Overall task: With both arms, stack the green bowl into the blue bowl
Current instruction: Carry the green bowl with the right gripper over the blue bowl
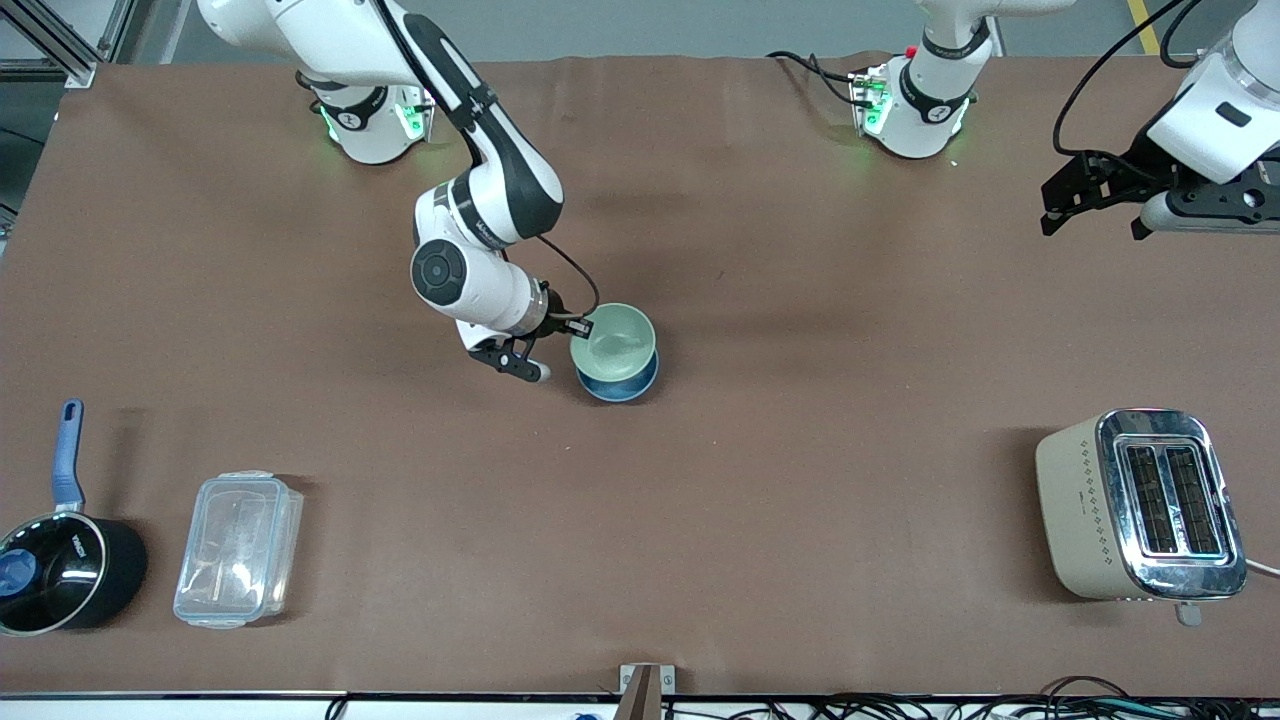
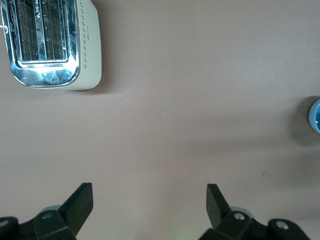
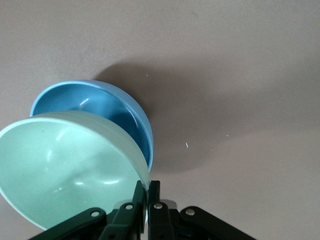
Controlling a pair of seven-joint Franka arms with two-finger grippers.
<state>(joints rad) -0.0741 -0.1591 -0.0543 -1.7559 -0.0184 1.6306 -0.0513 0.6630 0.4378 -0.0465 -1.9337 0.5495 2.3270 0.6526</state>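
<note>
Green bowl [image 3: 65,170]: its rim pinched between the fingers of my right gripper [image 3: 146,197], held tilted directly over the blue bowl [image 3: 112,107] at mid-table; my left gripper [image 2: 150,207] waits, fingers wide, above bare table near the toaster [image 2: 50,42].

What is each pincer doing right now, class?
Left pincer: open, empty, waiting above the table's end.
Right pincer: closed on the green bowl rim, over the blue bowl.
</note>
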